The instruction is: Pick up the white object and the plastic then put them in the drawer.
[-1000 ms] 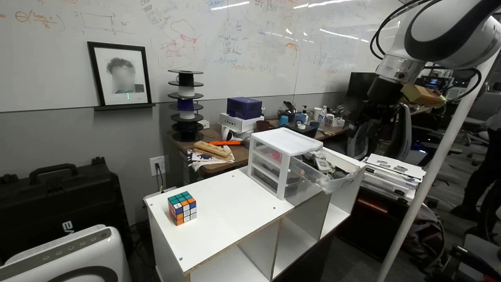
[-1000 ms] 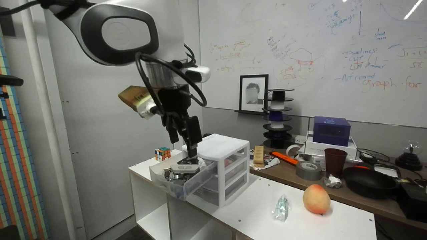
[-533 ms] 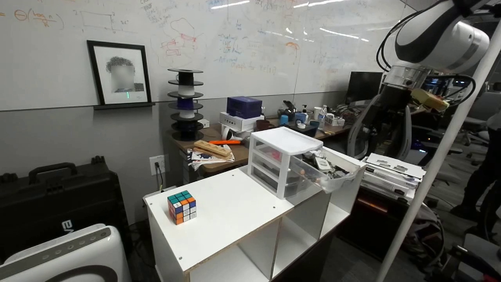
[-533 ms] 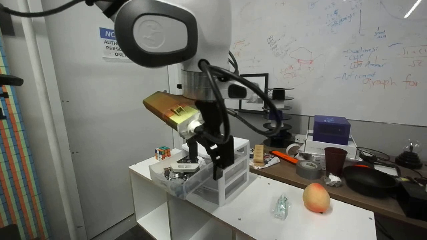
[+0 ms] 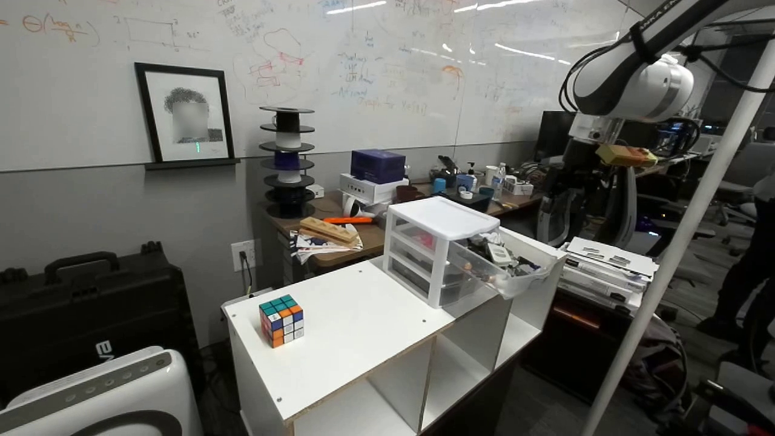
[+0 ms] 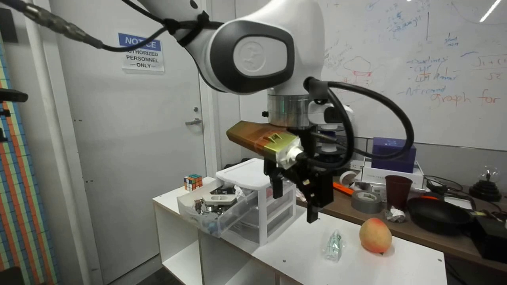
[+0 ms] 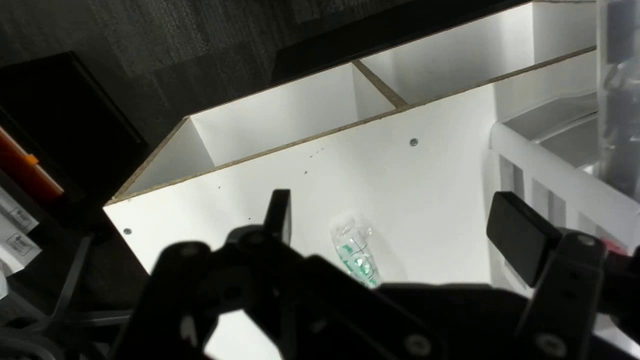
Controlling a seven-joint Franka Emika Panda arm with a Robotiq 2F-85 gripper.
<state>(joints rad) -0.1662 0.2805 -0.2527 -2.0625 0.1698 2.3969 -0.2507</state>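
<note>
The plastic is a clear, crinkled packet with green marks (image 6: 334, 246), lying on the white cabinet top; it also shows in the wrist view (image 7: 356, 250), partly hidden by my finger linkage. My gripper (image 6: 295, 204) is open and empty, above the cabinet top, between the drawer unit and the packet. In the wrist view its fingers (image 7: 395, 225) are wide apart, the packet below them. The drawer (image 6: 200, 222) is pulled out and full of mixed items; it also shows in an exterior view (image 5: 514, 287). A small whitish crumpled item (image 6: 239, 192), seemingly the white object, lies in it.
The white drawer unit (image 6: 263, 221) stands on the cabinet beside my gripper. A peach (image 6: 375, 236) lies near the packet. The puzzle cube (image 5: 281, 321) sits beyond the drawer unit. A desk with tape, cup and pan (image 6: 437, 215) stands behind. A white pole (image 5: 678, 242) rises near the arm.
My open gripper has moved from above the drawer, past the drawer unit, toward the packet's side of the cabinet. The drawer, packet, peach and cube have not moved.
</note>
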